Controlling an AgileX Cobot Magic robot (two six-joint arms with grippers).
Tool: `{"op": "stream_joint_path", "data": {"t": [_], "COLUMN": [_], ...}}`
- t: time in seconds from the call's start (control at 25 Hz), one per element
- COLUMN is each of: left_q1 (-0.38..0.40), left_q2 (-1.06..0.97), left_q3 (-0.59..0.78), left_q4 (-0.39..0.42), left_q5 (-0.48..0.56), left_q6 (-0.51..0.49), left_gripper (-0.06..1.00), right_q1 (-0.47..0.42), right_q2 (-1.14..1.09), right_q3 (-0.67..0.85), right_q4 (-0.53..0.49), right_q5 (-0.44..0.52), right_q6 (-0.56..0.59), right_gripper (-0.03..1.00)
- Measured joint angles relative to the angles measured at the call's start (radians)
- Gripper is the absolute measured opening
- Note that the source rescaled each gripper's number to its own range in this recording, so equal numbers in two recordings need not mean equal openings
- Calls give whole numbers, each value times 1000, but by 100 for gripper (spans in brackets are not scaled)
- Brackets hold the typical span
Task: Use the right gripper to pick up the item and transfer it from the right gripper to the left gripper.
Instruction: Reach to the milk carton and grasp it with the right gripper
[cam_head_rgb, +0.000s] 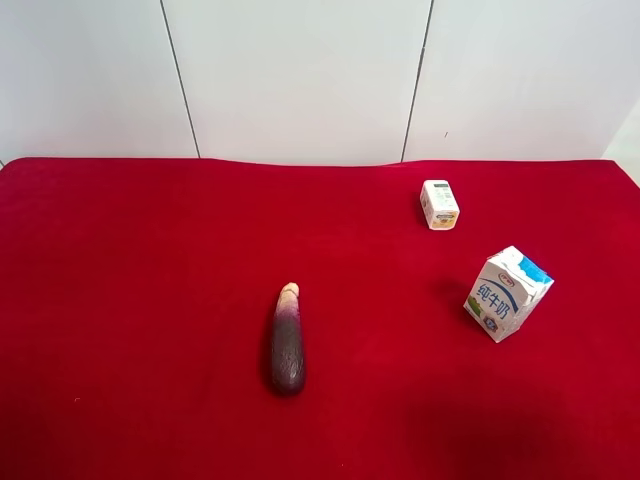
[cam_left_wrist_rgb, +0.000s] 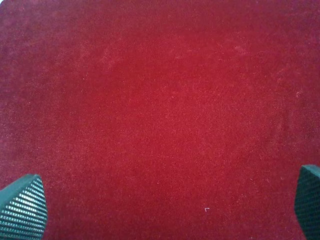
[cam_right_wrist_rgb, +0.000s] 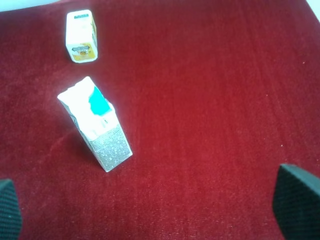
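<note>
Right gripper (cam_right_wrist_rgb: 155, 207) shows me only two dark, dimpled pad tips at the edges of its wrist view. They are set wide apart with nothing but cloth between them, and the rest of the gripper is cut off. Left gripper (cam_left_wrist_rgb: 165, 202) looks the same: dotted teal-black rubber fingertips (cam_left_wrist_rgb: 22, 210) spread wide over bare cloth, gripping nothing.

I cannot tell from these views which of three objects is the item. The eggplant (cam_head_rgb: 287, 345) lies flat near the middle of the cloth, a little to the near side. It is long, smooth and glossy, dark purple, fading to a pale cream stub at its far end. Well to its right sits the milk carton (cam_head_rgb: 507, 293), a white gable-top box of paperboard with a blue patch, turned corner-on and leaning. In the right wrist view its top looks crumpled and blurred, and the print is too small to read. Farther back on the right, apart from the carton, the small box (cam_head_rgb: 439, 204) lies flat, white with rounded corners and a yellowish label.

Everything rests on a red cloth (cam_head_rgb: 120, 300) with a velvety nap. White wall panels (cam_head_rgb: 300, 80) stand behind it.
</note>
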Motion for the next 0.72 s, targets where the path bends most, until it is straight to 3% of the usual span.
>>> {"op": "stream_joint_path", "data": {"t": [0.2, 0.72], "left_q1": [0, 0], "left_q2": [0, 0], "left_q3": [0, 0], "left_q4": [0, 0], "left_q5": [0, 0], "left_q6": [0, 0], "left_gripper": [100, 100], "right_q1": [0, 49], "right_q2": [166, 803], "right_q3": [-77, -291], "right_q4": [17, 17], "right_q5": [39, 23], "right_q6": [-24, -167], "right_gripper": [100, 100]}}
